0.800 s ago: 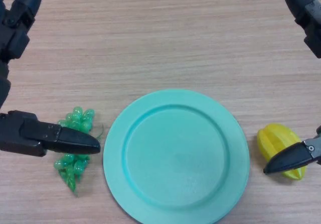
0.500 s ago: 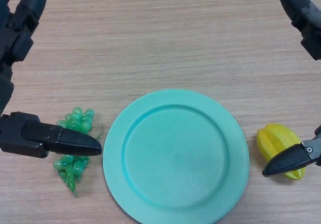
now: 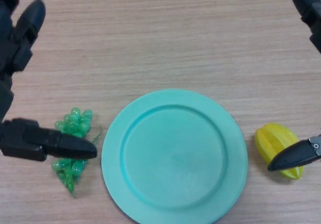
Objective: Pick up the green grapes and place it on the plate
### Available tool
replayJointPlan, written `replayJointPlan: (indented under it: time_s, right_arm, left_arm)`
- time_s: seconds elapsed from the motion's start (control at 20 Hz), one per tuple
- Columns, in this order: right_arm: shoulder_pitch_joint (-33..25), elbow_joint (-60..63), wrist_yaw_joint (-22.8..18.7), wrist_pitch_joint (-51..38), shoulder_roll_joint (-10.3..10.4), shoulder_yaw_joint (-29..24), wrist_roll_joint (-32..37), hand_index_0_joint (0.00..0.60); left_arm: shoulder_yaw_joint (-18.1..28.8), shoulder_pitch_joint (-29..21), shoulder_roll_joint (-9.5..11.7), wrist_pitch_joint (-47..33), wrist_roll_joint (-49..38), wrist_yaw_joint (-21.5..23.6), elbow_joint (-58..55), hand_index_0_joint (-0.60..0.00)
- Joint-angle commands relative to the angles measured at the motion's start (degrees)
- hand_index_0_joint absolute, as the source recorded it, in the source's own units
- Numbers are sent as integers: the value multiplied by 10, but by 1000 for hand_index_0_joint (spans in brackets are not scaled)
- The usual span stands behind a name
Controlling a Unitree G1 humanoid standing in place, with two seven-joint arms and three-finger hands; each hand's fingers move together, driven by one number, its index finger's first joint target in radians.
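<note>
A bunch of small green plastic grapes (image 3: 71, 146) is seen lying on the wooden table (image 3: 160, 43), just left of the round turquoise plate (image 3: 174, 156) and not on it. The left hand (image 3: 30, 83) is spread open above the bunch, one finger (image 3: 67, 147) crossing it. The right hand (image 3: 306, 13) is held open, its near fingertip over a yellow star-shaped fruit (image 3: 275, 141).

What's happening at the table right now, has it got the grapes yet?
Not yet. The green grapes lie on the table, just left of the empty plate. The left hand is open, one finger reaching across the bunch, nothing gripped. The right hand is open at the right edge, its fingertip over a yellow starfruit that sits right of the plate.
</note>
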Motion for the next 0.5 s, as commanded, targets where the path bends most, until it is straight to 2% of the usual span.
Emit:
replayJointPlan:
  time_s: [0.05,0.15,0.25,0.35,0.5]
  right_arm:
    - [-24,-22,5,-48,-6,-47,-35,0]
    - [-29,-22,12,-43,2,-40,-48,0]
    - [-31,-22,22,-38,14,-41,-55,0]
    - [-36,-22,20,-31,17,-40,-58,0]
    - [-40,-22,15,-27,12,-41,-52,0]
  left_arm:
    - [45,20,-2,-158,54,-52,35,0]
    - [57,37,-15,-234,99,-74,103,0]
    - [60,47,-19,-302,142,-84,182,0]
    - [52,48,-17,-393,199,-65,281,0]
    - [42,44,-1,-418,246,-35,361,0]
